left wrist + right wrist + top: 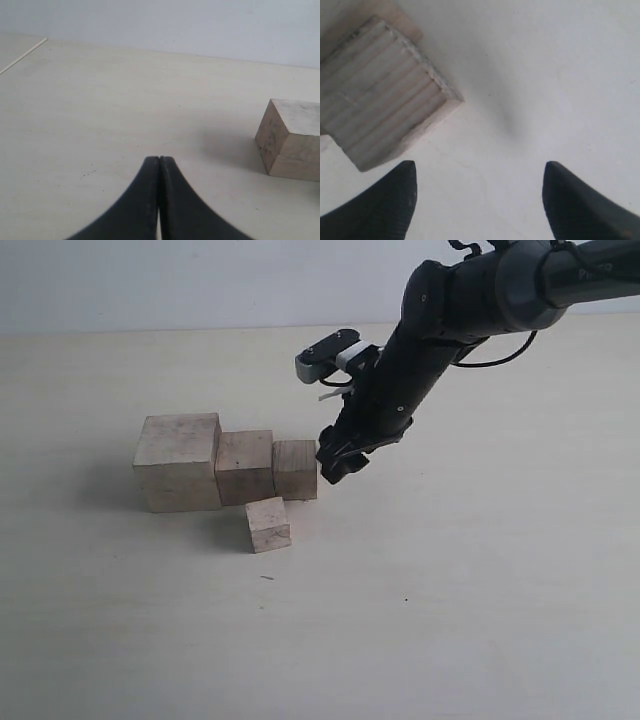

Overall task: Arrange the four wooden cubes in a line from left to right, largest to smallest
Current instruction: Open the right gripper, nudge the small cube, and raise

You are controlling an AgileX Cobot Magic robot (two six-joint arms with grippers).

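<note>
Three pale wooden cubes stand in a touching row in the exterior view: the largest cube (179, 461) at the left, the second cube (245, 466), then the third cube (295, 469). The smallest cube (268, 524) sits apart, in front of the row's right part. My right gripper (340, 462) hovers just right of the third cube, open with nothing between its fingers; its wrist view shows a cube (382, 92) beside one fingertip (402, 187). My left gripper (159, 159) is shut and empty, with the largest cube (292, 139) off to one side.
The pale tabletop (480, 580) stretches wide around the cubes. The right arm (470, 310) reaches in from the upper right. A table edge (22, 56) shows in the left wrist view.
</note>
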